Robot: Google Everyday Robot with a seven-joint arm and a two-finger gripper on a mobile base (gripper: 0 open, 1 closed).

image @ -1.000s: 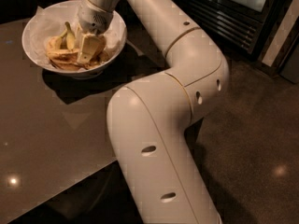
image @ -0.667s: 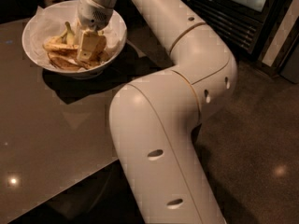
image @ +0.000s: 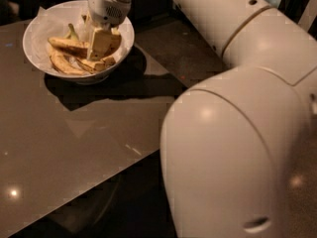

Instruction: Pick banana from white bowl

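Observation:
The white bowl [image: 42,29] stands at the far left of the dark table, lined with crumpled white paper. Several bananas lie in it. The long curved yellow banana [image: 63,66] with brown streaks lies along the bowl's front left. A shorter banana [image: 67,44] lies above it, with a green stem beside it. My gripper [image: 100,44] reaches down into the right half of the bowl among the banana pieces, just right of the long banana. It hides the fruit under it.
The glossy brown table [image: 74,148] runs from the bowl toward the near left; its edge slants down at the right. My large white arm [image: 233,133] fills the right side of the view. Dark floor lies beyond the table edge.
The gripper has stayed in the bowl, shifting only slightly. The arm's elbow has swung a little to the right and closer. The bananas have visibly shifted.

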